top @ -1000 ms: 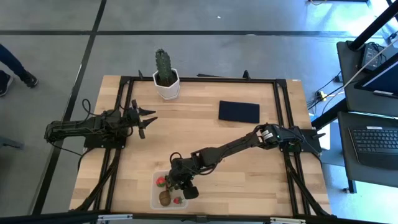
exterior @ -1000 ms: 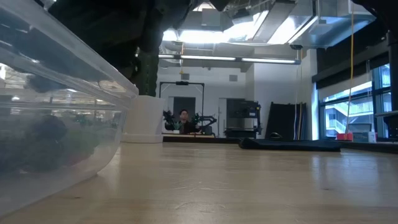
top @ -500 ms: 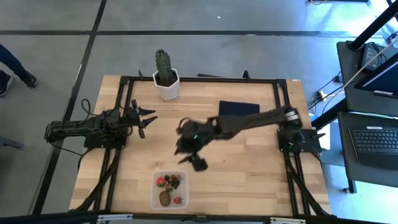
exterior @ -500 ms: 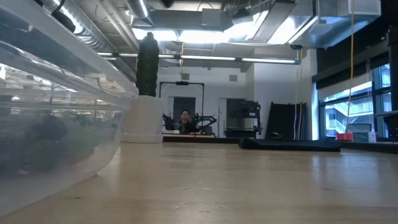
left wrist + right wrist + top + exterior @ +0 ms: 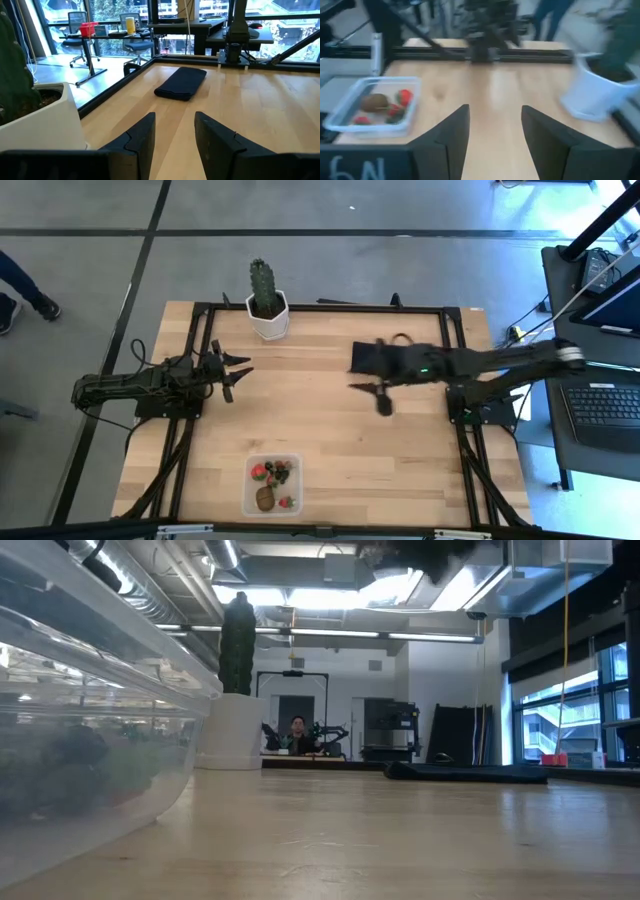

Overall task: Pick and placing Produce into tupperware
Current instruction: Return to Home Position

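The clear tupperware [image 5: 272, 485] sits by the table's near edge. It holds the brown kiwi [image 5: 375, 101], red strawberries [image 5: 404, 96] and dark berries [image 5: 282, 475]. In the low view its wall [image 5: 90, 720] fills the left side. My right gripper [image 5: 382, 396] hangs open and empty above the table's middle right, next to the navy rectangle [image 5: 372, 358] and far from the box; in its wrist view the tupperware lies off to the left [image 5: 350, 122]. My left gripper [image 5: 236, 372] waits open at the table's left, its fingers [image 5: 142, 137] holding nothing.
A green cactus in a white pot [image 5: 267, 305] stands at the far edge, left of centre. The navy rectangle [image 5: 181, 82] lies flat at far right, partly under my right arm. Bare wood lies between the arms. A person [image 5: 297, 730] shows far off in the room.
My right gripper has risen out of the tupperware and swung fast toward the table's far right, ending next to the navy rectangle. The arm has stretched out level over that rectangle. The fruit stays in the box. My left arm has kept still.
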You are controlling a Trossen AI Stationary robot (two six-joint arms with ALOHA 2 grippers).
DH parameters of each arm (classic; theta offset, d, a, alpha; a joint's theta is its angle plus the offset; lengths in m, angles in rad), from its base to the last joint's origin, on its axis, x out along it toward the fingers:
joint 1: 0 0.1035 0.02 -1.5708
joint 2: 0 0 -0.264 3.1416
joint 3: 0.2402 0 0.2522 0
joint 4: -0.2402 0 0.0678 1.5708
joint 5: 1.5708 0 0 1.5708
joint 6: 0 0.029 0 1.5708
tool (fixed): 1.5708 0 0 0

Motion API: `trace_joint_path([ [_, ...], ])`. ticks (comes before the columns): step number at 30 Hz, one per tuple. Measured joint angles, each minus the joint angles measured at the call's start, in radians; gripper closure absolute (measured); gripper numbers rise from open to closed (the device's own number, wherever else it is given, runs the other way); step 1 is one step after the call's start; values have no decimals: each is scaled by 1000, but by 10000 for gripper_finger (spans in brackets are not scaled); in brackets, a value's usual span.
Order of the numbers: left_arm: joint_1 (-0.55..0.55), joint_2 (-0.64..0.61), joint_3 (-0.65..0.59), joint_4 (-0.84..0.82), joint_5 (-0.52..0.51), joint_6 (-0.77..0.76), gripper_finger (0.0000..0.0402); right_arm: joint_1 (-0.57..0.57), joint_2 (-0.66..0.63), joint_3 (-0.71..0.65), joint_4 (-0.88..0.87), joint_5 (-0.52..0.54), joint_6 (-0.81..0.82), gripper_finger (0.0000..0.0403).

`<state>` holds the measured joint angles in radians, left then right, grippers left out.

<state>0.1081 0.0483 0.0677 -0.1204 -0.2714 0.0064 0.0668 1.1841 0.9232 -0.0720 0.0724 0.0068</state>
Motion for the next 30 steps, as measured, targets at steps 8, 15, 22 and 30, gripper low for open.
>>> trace_joint_path([
  [8, 0, 0, 0, 0, 0, 2, 272, -61, -327, -387, 193, 31, -21, 222],
  [15, 0, 0, 0, 0, 0, 2, 272, -199, -498, -612, 305, 36, -57, 222],
  [22, 0, 0, 1, 1, 0, 3, 272, -334, -693, -807, 400, 31, -36, 222],
  [30, 0, 0, 1, 1, -15, 4, 272, -416, -875, -888, 353, 2, -15, 222],
])
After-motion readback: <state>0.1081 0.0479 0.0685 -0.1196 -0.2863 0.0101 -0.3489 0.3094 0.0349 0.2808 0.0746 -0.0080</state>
